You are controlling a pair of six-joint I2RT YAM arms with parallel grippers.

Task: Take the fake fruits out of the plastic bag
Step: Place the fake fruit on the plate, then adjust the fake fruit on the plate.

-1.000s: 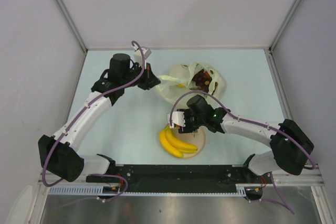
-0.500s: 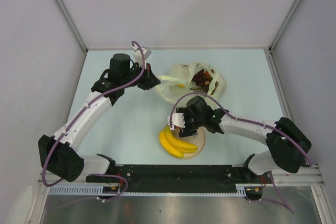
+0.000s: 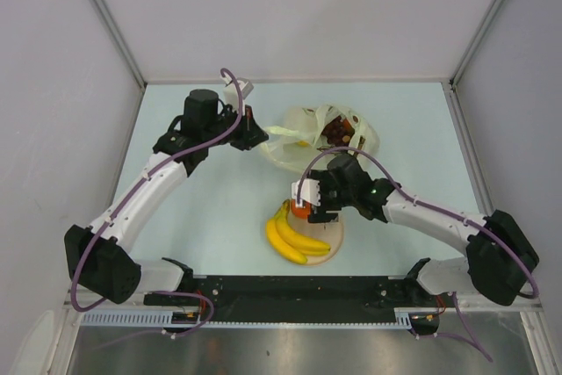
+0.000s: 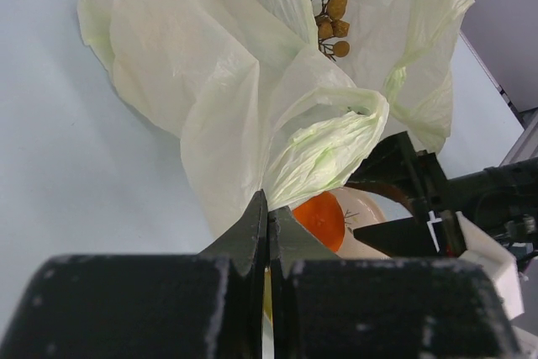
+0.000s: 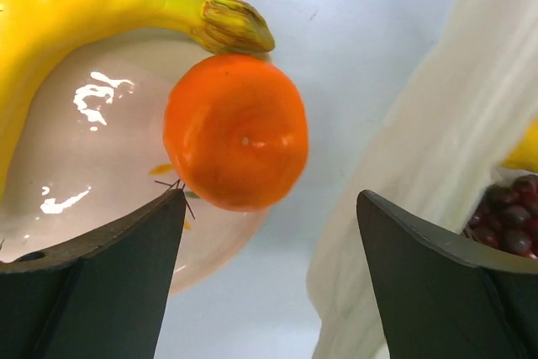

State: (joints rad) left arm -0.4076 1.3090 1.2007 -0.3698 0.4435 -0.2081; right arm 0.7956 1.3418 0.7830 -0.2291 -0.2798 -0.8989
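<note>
The pale yellow-green plastic bag (image 3: 320,138) lies at the table's middle back; it also fills the left wrist view (image 4: 244,98). My left gripper (image 3: 260,135) is shut on its handle (image 4: 324,145) and holds it up. Dark red grapes (image 3: 338,133) show in the bag's mouth, also in the right wrist view (image 5: 513,216). A yellow piece (image 3: 303,141) shows inside. The orange (image 3: 301,209) sits on the cream plate (image 3: 332,236) beside the banana bunch (image 3: 294,236). In the right wrist view the orange (image 5: 235,132) rests at the plate's rim (image 5: 210,250). My right gripper (image 3: 314,205) is open, empty, just above the orange.
Grey walls close in the table on three sides. The black rail with the arm bases (image 3: 290,292) runs along the near edge. My right arm (image 3: 421,212) stretches across the right half of the table.
My right gripper has opened and shifted slightly, staying just above the orange on the plate. The left arm and the bag have not moved.
</note>
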